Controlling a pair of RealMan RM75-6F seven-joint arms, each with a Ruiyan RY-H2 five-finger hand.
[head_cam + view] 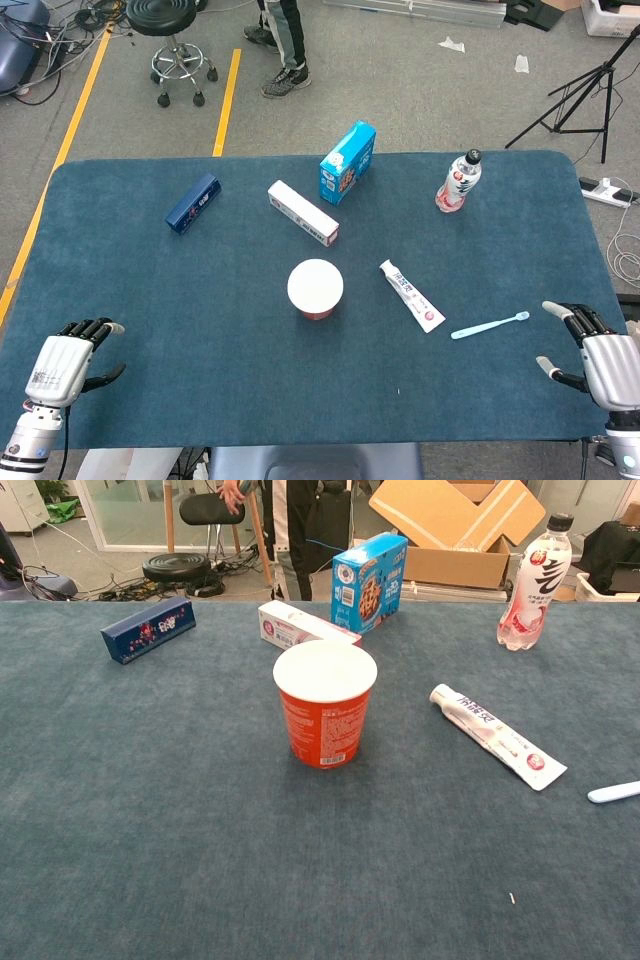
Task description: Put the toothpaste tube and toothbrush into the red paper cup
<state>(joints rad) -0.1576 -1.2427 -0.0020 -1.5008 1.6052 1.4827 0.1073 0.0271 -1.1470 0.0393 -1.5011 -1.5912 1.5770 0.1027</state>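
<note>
Cup, red paper, upright and empty, open mouth up, about midway between the two hands and farther out on the blue table than either.

Toothpaste tube, white, lying flat on the cloth, just beside the cup on the right hand's side; cap end points away from the robot, flat end toward the right hand. Apart from the cup, not touching it.

Toothbrush, light blue, lying flat between the tube and the right hand, nearest of all items to that hand; head end points toward it.

Right hand, at the near right edge of the table, fingers spread, holding nothing, clear of the toothbrush.

Left hand, at the near left edge, fingers loosely apart, holding nothing, well apart from every item.

Dark blue box, lying flat, far out ahead of the left hand.

White and pink box, lying flat, beyond the cup.

Light blue carton, standing, just behind the white and pink box.

Drink bottle, upright, far out ahead of the right hand.

Neither hand shows in the chest view.
</note>
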